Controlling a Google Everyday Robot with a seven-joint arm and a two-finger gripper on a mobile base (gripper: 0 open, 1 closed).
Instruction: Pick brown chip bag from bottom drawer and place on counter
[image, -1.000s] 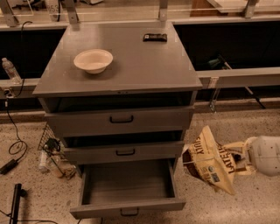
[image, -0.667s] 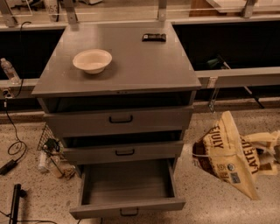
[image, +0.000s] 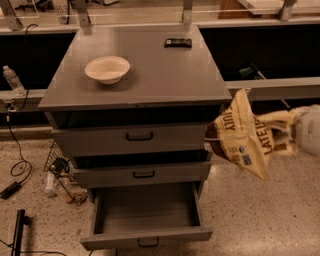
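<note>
The brown chip bag (image: 243, 136), cream-yellow and dark brown with lettering, hangs in the air right of the cabinet at the height of the top two drawers. My gripper (image: 277, 131) comes in from the right edge and is shut on the bag's right side. The bottom drawer (image: 146, 218) stands pulled open and shows an empty grey floor. The counter (image: 150, 75) is the flat grey top of the cabinet, up and left of the bag.
A white bowl (image: 107, 68) sits on the counter's left part and a small flat black bar (image: 178, 43) lies near its back right. The upper two drawers (image: 135, 136) are slightly open. Cables and a wire basket (image: 62, 172) lie on the floor at left.
My gripper has lifted the bag from beside the bottom drawer up and slightly right, to the height of the top drawers. The drawer stays open.
</note>
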